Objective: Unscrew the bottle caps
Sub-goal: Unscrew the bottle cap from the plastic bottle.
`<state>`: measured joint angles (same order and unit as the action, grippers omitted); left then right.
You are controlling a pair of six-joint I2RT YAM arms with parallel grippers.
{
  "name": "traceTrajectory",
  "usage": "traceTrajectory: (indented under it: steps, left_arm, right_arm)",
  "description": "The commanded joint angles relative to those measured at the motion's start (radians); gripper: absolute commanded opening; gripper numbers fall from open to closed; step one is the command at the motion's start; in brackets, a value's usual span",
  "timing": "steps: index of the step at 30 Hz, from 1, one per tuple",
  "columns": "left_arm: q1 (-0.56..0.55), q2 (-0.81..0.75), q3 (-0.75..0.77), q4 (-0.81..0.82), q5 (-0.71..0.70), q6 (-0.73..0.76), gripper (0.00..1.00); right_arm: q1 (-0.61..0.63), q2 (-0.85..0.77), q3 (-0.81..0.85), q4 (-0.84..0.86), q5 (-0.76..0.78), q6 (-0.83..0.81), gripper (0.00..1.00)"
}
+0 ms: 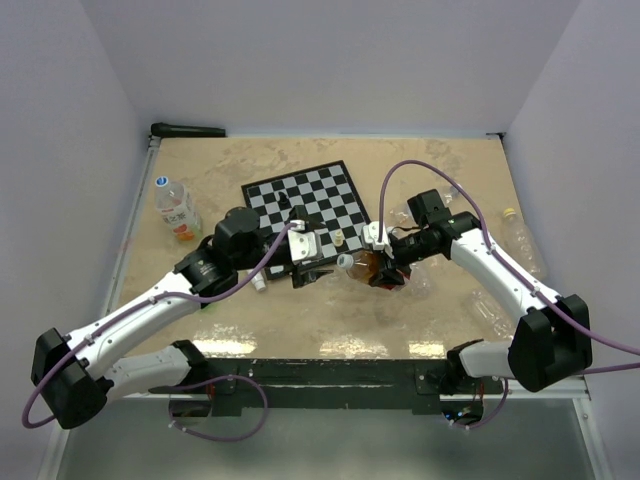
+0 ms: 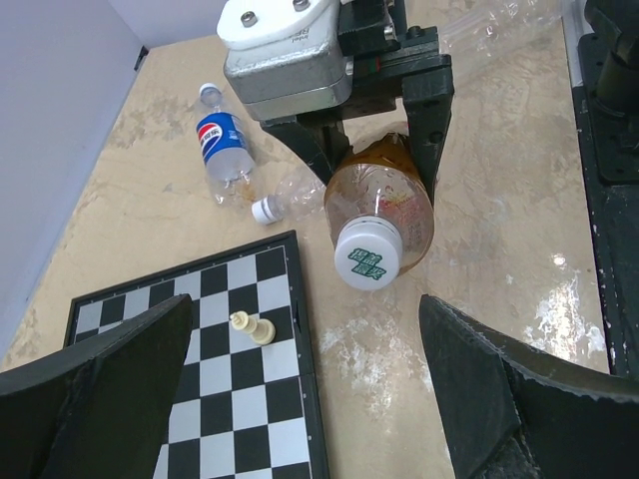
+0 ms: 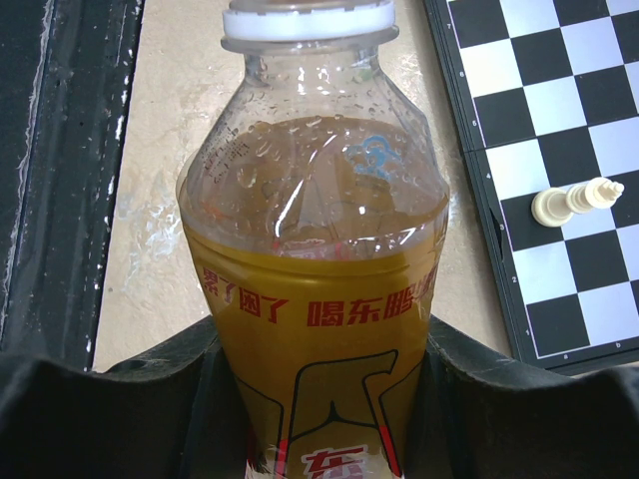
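An amber drink bottle (image 3: pixel 315 299) with a white ribbed cap (image 3: pixel 308 20) is clamped round its body by my right gripper (image 3: pixel 315 349), shut on it. In the top view the right gripper (image 1: pixel 385 268) holds the bottle (image 1: pixel 366 268) on its side above the table, cap (image 1: pixel 345 262) towards the left arm. My left gripper (image 1: pixel 322 266) is open and empty, facing that cap. In the left wrist view the cap (image 2: pixel 366 255) sits just beyond and between the spread fingers (image 2: pixel 519 399), not touching them. A clear bottle with a white cap (image 2: pixel 265 210) lies on the table.
A chessboard (image 1: pixel 305 200) lies behind the grippers, with a cream piece (image 2: pixel 250 327) on it. A blue-labelled Pepsi bottle (image 2: pixel 222 140) lies beyond the white-capped clear bottle. An orange-labelled bottle (image 1: pixel 175 208) lies at left. Clear bottles (image 1: pixel 522 242) lie at right.
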<state>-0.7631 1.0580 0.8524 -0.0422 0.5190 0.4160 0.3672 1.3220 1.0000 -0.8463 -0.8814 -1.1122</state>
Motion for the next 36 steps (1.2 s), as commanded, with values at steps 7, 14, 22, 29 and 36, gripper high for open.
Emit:
traceTrajectory:
  steps: [7,14,22,29,36]
  left_arm:
    - [0.001,0.008,0.005,0.059,0.05,0.041,1.0]
    - [-0.001,0.013,0.008,0.045,0.042,0.101,1.0]
    - [0.001,0.036,0.022,0.045,0.056,0.099,1.0]
    - [-0.001,0.042,0.027,0.045,0.058,0.113,1.0]
    - [-0.001,0.056,0.036,0.044,0.081,0.116,0.98]
  right_arm:
    - [-0.001,-0.001,0.009,-0.008,-0.018,-0.02,0.06]
    - [-0.001,0.0,0.009,-0.01,-0.018,-0.018,0.06]
    - [-0.001,0.0,0.009,-0.01,-0.018,-0.02,0.06]
    - [-0.001,0.0,0.009,-0.01,-0.018,-0.02,0.06]
    - [-0.002,0.0,0.009,-0.01,-0.018,-0.02,0.06]
